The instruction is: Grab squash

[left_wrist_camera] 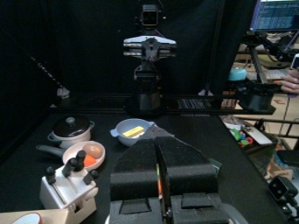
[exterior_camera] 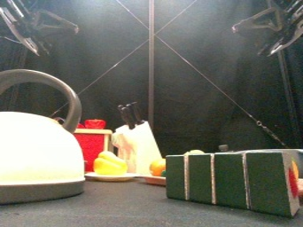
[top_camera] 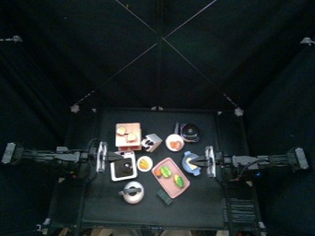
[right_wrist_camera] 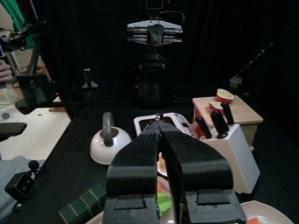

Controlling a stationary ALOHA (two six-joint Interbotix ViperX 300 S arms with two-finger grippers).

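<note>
The squash looks to be the long yellow piece [left_wrist_camera: 133, 131] lying in a pale blue bowl [left_wrist_camera: 119, 136] on the right half of the table; in the top view the bowl [top_camera: 193, 167] sits just in front of my right gripper [top_camera: 207, 162]. My right gripper [right_wrist_camera: 163, 130] is shut and empty, held above the table's right edge. Across the table, my left gripper [left_wrist_camera: 162, 145] is shut and empty too, hovering at the left edge [top_camera: 106, 159]. From the front, both arms hang high in the upper corners.
A kettle [exterior_camera: 35, 146] stands near the front. A plate [exterior_camera: 112, 177] carries a lumpy yellow piece and a pink tray holds an orange one. A knife block [exterior_camera: 136, 142], red box [top_camera: 127, 134], white tray [top_camera: 121, 170], lidded pot [left_wrist_camera: 70, 131], orange-filled bowl [left_wrist_camera: 84, 156] and green blocks [exterior_camera: 231, 182] crowd the table.
</note>
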